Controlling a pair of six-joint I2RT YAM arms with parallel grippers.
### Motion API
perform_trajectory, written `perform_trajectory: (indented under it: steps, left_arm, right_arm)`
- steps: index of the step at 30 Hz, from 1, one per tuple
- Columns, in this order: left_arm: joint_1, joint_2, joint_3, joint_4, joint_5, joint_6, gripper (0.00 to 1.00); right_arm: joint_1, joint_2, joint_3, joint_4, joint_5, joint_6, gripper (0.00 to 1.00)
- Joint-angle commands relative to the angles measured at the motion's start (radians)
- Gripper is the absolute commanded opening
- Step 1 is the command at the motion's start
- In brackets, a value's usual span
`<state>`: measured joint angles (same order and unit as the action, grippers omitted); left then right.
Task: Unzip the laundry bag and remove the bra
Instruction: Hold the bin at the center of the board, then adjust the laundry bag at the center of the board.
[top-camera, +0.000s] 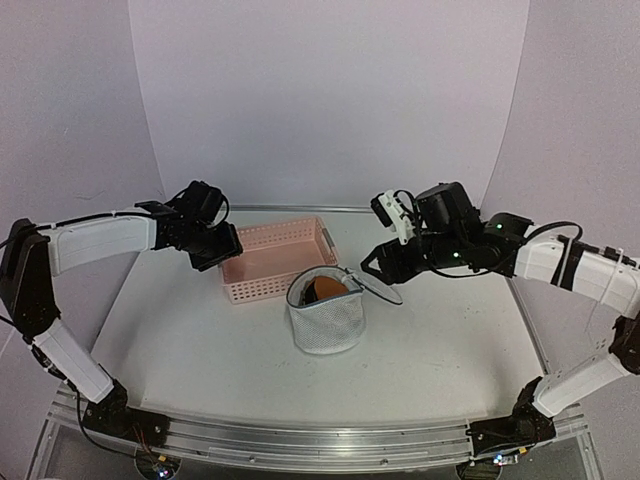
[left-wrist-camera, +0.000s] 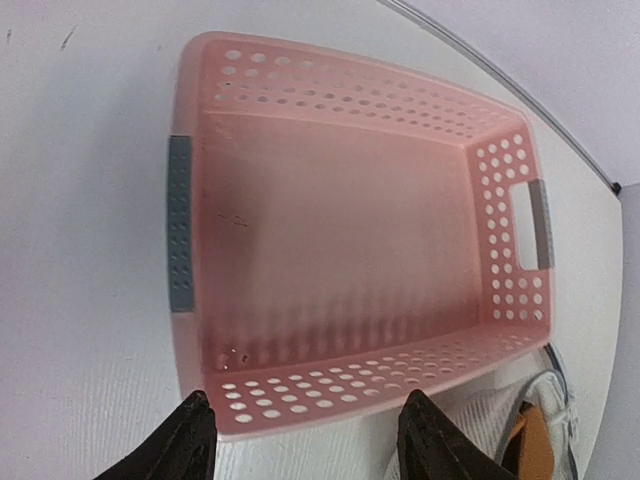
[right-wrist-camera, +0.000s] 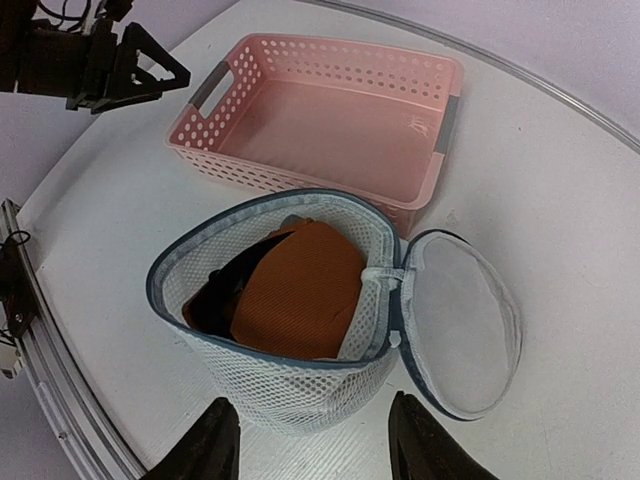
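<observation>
The white mesh laundry bag (top-camera: 326, 322) (right-wrist-camera: 290, 385) stands on the table in front of the pink basket, its zip undone and its round lid (right-wrist-camera: 463, 322) flopped open to the right. An orange bra (right-wrist-camera: 295, 290) (top-camera: 326, 290) with a dark lining sits inside the bag. My right gripper (right-wrist-camera: 316, 440) (top-camera: 375, 268) hovers open just above and right of the bag, nothing between its fingers. My left gripper (left-wrist-camera: 312, 440) (top-camera: 222, 247) is open and empty over the basket's left end; a corner of the bag (left-wrist-camera: 535, 430) shows at that view's lower right.
A pink perforated plastic basket (top-camera: 262, 278) (left-wrist-camera: 200, 200) (right-wrist-camera: 440, 130) with grey handles sits behind the bag, nothing in it. The table's curved metal edge (right-wrist-camera: 60, 400) runs along the left in the right wrist view. A white backdrop (top-camera: 330, 100) rises behind the table.
</observation>
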<state>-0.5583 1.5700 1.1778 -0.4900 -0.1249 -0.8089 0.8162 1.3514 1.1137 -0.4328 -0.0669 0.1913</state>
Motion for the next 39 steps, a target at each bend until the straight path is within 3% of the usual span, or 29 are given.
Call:
perform_trajectory:
  steps: [1, 13, 24, 33, 39]
  left_arm:
    - [-0.095, -0.04, 0.057, -0.009, 0.018, 0.004, 0.64]
    - [-0.307, 0.122, 0.187, 0.009, 0.068, 0.03, 0.69]
    - [-0.324, 0.246, 0.235, 0.024, 0.121, 0.051, 0.68]
    - [-0.324, 0.254, 0.24, 0.025, 0.121, 0.056, 0.43]
    - [-0.333, 0.233, 0.237, 0.025, 0.109, 0.062, 0.03]
  right_arm:
    - [0.022, 0.094, 0.109, 0.019, -0.011, 0.009, 0.51]
    - [0.023, 0.352, 0.276, 0.011, -0.058, 0.078, 0.36]
    - [0.054, 0.357, 0.198, 0.008, -0.066, 0.086, 0.33]
    - [0.08, 0.326, 0.143, 0.008, -0.043, 0.094, 0.32]
    - [0.11, 0.291, 0.104, 0.008, -0.025, 0.107, 0.3]
